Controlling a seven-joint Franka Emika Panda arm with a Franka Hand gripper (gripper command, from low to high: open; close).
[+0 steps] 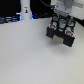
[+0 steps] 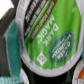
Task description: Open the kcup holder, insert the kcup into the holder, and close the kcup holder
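Evenly and brightly lit from above in the exterior view, the pale table [image 1: 30, 55] washed near white, with soft shadow beneath the gripper [image 1: 60, 26] and dark kcup holder [image 1: 61, 36]. Small blue glow near the white robot base [image 1: 25, 11]. Coarse and blurred throughout (edges smeared). Closer in the wrist view, soft focus across the kcup [image 2: 50, 37], lettering legible, top-left corner washed out to bright white.
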